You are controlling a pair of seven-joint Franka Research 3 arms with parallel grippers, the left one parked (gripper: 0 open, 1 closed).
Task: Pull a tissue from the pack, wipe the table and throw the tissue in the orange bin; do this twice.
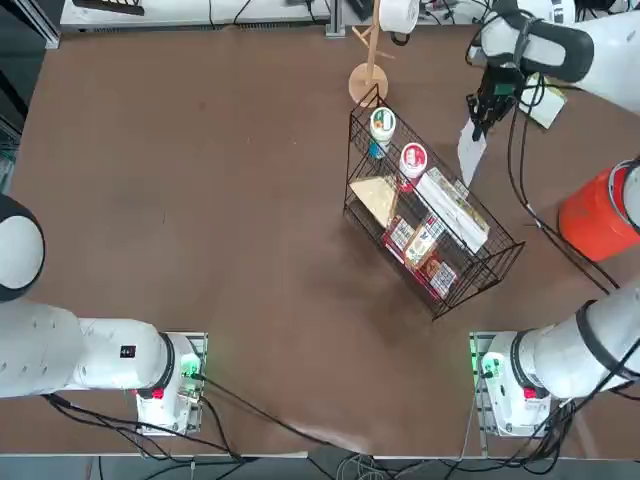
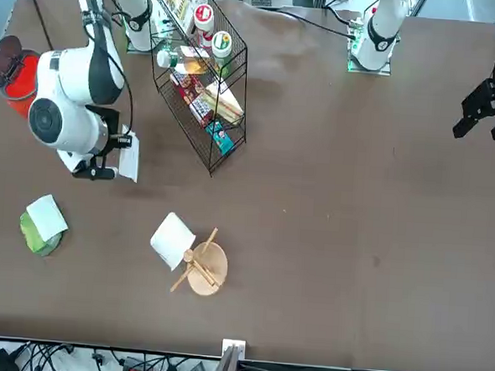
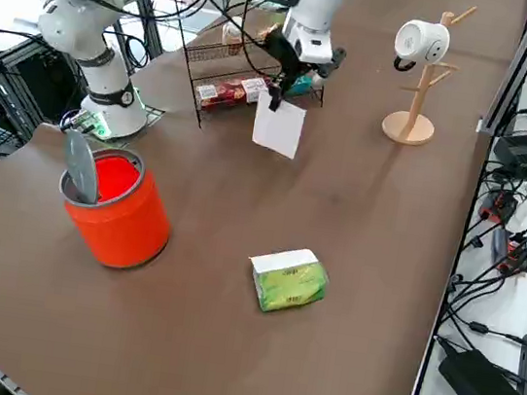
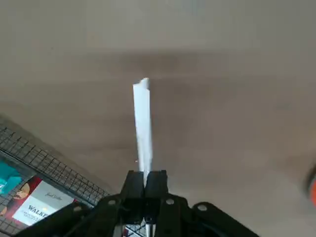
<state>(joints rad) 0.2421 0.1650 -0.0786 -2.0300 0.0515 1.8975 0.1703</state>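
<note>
My right gripper (image 1: 480,122) (image 3: 276,96) (image 4: 144,181) is shut on the top edge of a white tissue (image 1: 471,150) (image 3: 279,126) (image 4: 142,123). The sheet hangs straight down over the dark-brown table (image 1: 200,200), just beside the far corner of the wire basket. The green pack (image 3: 288,280) (image 2: 41,228) lies on the table farther out, whitish face up, partly hidden behind the arm in the top view. The orange bin (image 1: 595,215) (image 3: 120,202) (image 2: 15,74) stands near the table's right edge, between the pack and the arm's base.
A black wire basket (image 1: 430,215) holding round lidded cups and printed boxes stands right next to the hanging tissue. Beyond it a wooden mug tree (image 1: 368,80) (image 3: 417,82) carries a white mug. A grey lid flap (image 3: 81,167) tilts into the bin's mouth.
</note>
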